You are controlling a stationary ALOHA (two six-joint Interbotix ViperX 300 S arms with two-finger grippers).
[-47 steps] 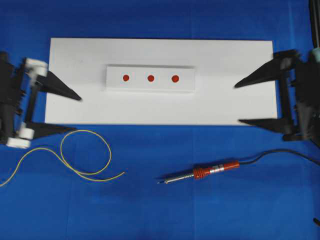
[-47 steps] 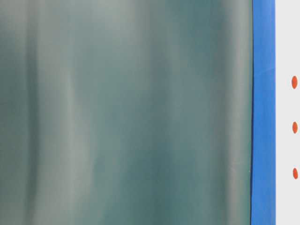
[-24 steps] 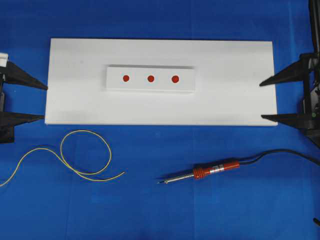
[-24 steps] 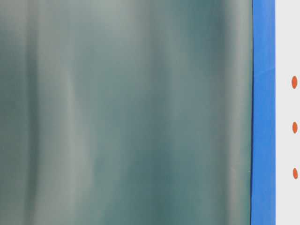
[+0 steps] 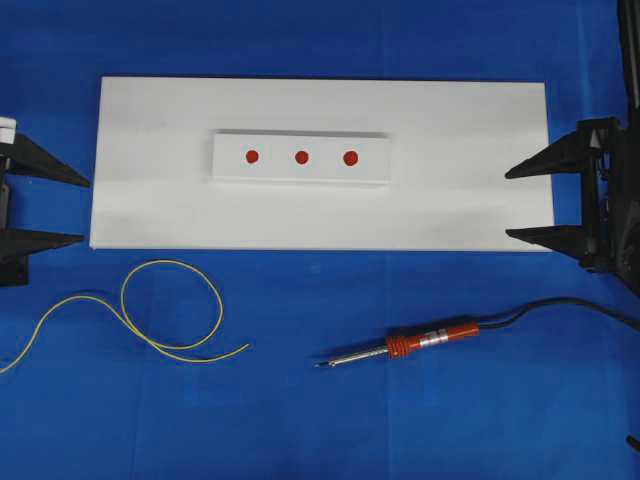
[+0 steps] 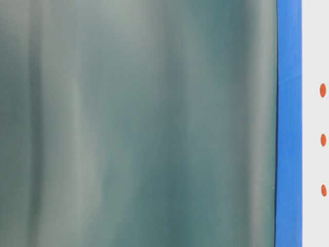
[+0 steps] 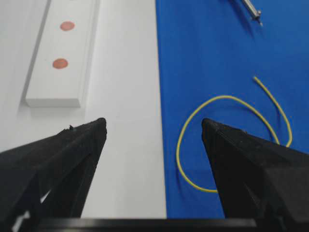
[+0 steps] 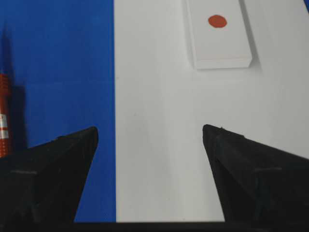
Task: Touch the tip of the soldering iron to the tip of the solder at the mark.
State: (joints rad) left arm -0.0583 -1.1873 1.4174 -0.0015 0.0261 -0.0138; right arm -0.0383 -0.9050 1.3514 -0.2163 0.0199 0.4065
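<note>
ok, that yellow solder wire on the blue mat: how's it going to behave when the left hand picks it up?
The solder is thin and lies in a loose loop, so it will probably flop and sag beyond the grip. It looks light, so the long tail may drag along the blue mat. Gripping near the free end beside the soldering iron should steady the tip.

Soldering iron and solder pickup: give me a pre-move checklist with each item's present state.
1. Left claw open and empty: ok.
2. Right claw open and empty: ok.
3. Soldering iron lying free on the blue mat, handle unobstructed: ok.
4. Solder lying free on the blue mat, loosely curled, near end exposed: ok.
5. Red marks on the white block uncovered, all three visible: ok.
6. Table-level view usable for checking contact height: not ok, mostly a blurred grey-green surface.
</note>
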